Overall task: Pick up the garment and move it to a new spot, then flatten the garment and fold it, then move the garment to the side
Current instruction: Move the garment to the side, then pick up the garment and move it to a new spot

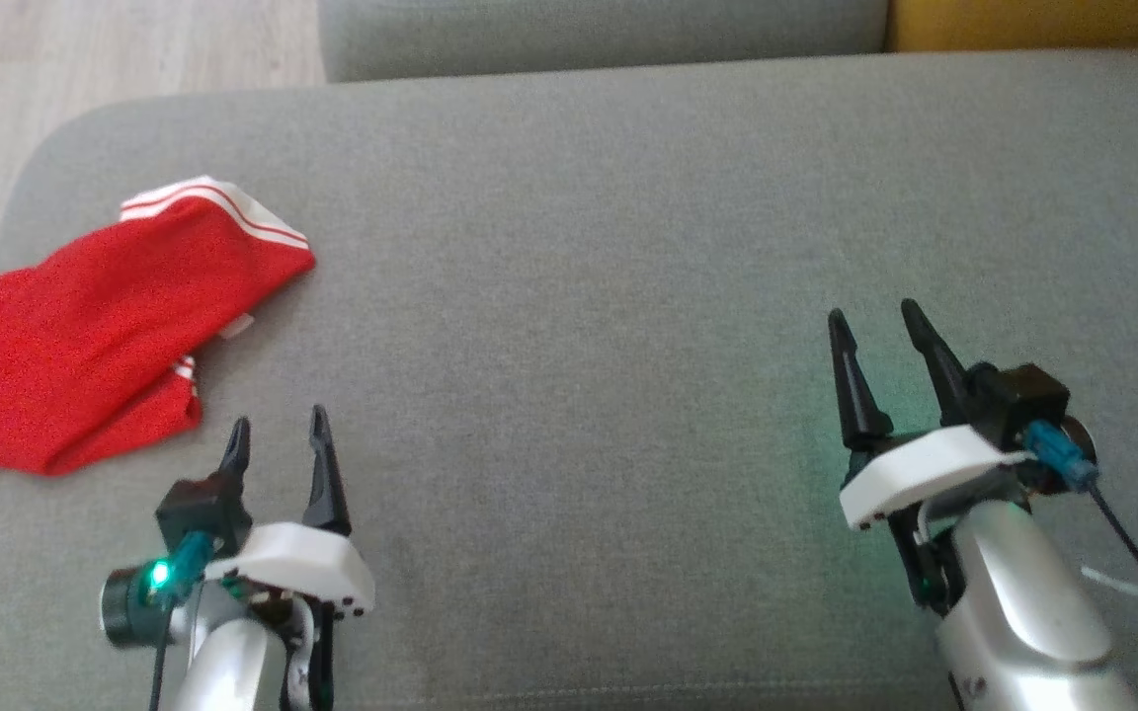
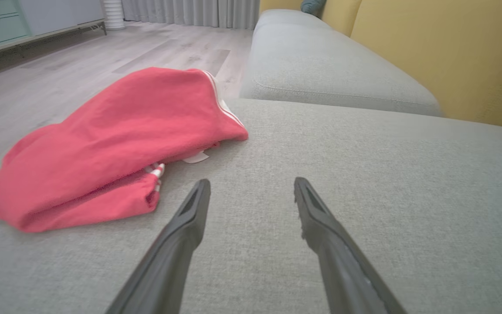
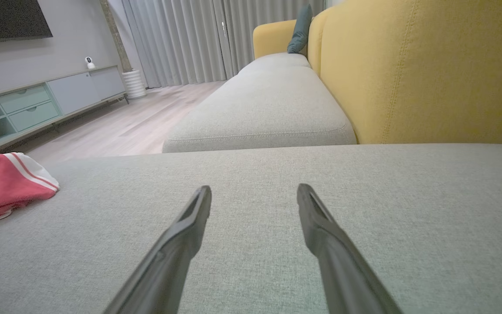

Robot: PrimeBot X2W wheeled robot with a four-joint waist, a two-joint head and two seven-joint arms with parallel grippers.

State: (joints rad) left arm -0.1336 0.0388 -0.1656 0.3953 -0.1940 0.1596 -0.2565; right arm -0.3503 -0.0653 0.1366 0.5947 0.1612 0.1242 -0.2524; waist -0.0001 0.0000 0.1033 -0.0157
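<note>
Red garment [image 1: 85,346] lies on grey cushion [image 1: 579,247] (left end); left gripper [image 1: 279,417] and right gripper [image 1: 873,309] gape empty.

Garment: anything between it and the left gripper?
Nothing visible. The garment lies at the left end of the cushion. The left gripper is open and empty just beside it, with only bare cushion between them.

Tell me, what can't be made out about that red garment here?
Red garment: its type; head view, bunched folds hide its shape.
Most of it: right wrist view, cut off by the left edge.
White tag beneath it: left wrist view, too small to read.
</note>
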